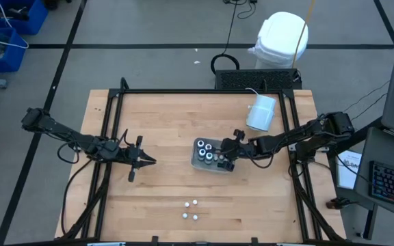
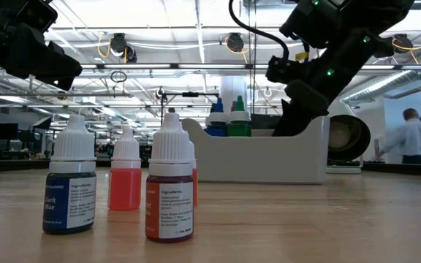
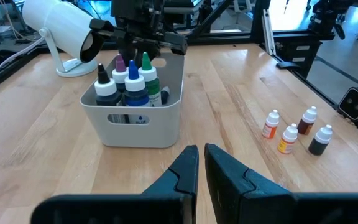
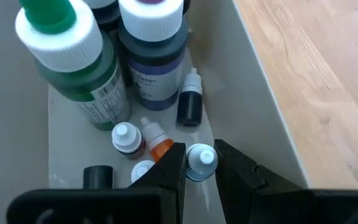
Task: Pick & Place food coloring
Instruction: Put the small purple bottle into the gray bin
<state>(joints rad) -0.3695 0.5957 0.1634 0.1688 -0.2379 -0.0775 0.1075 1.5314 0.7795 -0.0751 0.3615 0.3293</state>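
Partway: four small bottles (image 1: 190, 210) stand out on the table (image 1: 163, 198); several remain in the tray (image 1: 198, 164).
Right gripper (image 4: 194, 163) is part open around a white-capped bottle (image 4: 199, 160) inside it; left gripper (image 3: 199, 163) idle, fingers nearly together, empty.

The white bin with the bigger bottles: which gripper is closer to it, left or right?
Right. The right gripper is down inside the white bin, part open around a small bottle. The left gripper hangs over bare table, apart from it.

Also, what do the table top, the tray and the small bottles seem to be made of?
Table top: seems to be wood, pale matte planks with visible grain and joints. Tray: probably plastic, smooth light grey walls with rounded corners and a moulded handle slot. Small bottles: likely translucent plastic, since the colour shows through; white caps and paper labels.
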